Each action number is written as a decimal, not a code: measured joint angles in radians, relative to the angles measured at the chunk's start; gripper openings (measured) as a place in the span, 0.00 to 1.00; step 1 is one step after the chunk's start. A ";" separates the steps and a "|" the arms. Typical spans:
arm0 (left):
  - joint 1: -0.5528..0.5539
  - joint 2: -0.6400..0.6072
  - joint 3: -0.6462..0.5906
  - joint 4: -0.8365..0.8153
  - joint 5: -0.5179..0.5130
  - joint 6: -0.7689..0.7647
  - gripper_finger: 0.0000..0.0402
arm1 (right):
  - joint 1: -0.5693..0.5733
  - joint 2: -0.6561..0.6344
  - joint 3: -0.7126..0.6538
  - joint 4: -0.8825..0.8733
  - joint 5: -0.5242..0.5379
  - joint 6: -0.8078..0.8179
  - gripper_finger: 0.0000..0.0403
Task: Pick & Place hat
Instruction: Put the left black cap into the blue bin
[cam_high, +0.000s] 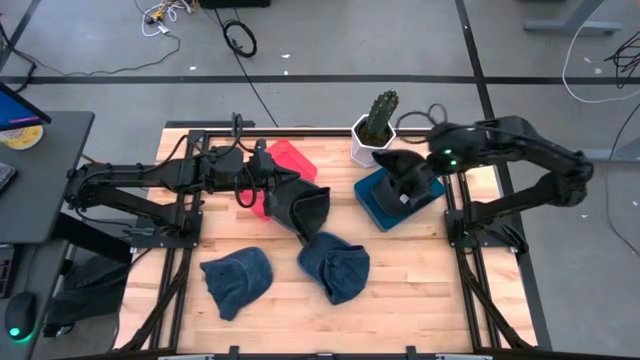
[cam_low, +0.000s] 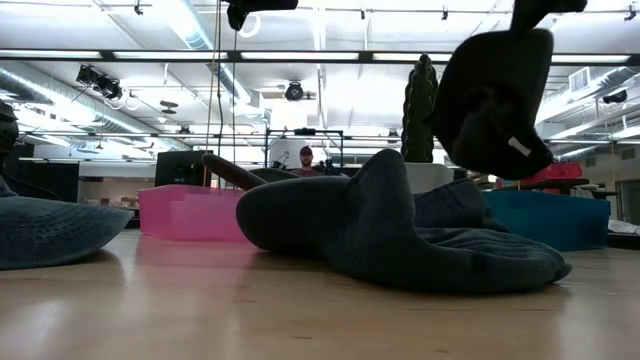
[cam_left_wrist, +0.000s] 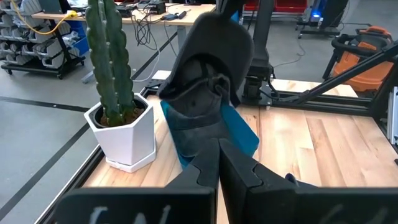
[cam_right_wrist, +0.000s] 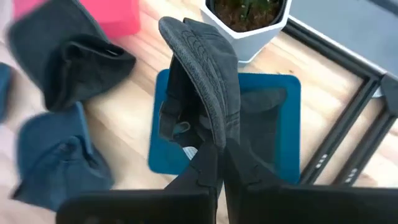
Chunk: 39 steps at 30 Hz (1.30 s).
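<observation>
My right gripper (cam_high: 418, 168) is shut on a dark grey hat (cam_right_wrist: 199, 74), which hangs above the teal bin (cam_high: 385, 212) and shows in the low view as hat (cam_low: 490, 100). In the left wrist view this hat (cam_left_wrist: 205, 68) hangs over the bin (cam_left_wrist: 244, 132). My left gripper (cam_high: 262, 190) is shut on nothing, raised beside a second dark hat (cam_high: 305, 208) that lies slumped on the table in front of the pink bin (cam_high: 292, 158). Two blue hats (cam_high: 237, 278) (cam_high: 337, 266) rest on the table nearer the front. My right gripper pinches the dark grey hat between its two fingers at the edge where the stitched brim (cam_right_wrist: 208, 127) meets the crown. The hat is lifted clear and hangs over the teal bin (cam_right_wrist: 280, 112), with the brim curving away from the fingers.
A cactus in a white pot (cam_high: 375, 130) stands at the far edge just behind the teal bin. The black table frame (cam_high: 455, 215) runs along the right side. Bare wood shows at the near right corner (cam_high: 420, 300).
</observation>
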 joint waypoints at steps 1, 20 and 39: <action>0.000 0.000 0.000 0.000 0.000 0.000 0.03 | -0.007 -0.016 0.000 0.000 -0.006 0.006 0.00; 0.000 0.000 0.000 0.000 0.000 -0.006 0.03 | -0.187 -0.059 -0.263 0.001 -0.042 -0.146 0.00; 0.001 0.000 0.000 0.000 0.000 0.000 0.03 | -0.186 -0.047 -0.259 0.001 0.062 -0.169 0.00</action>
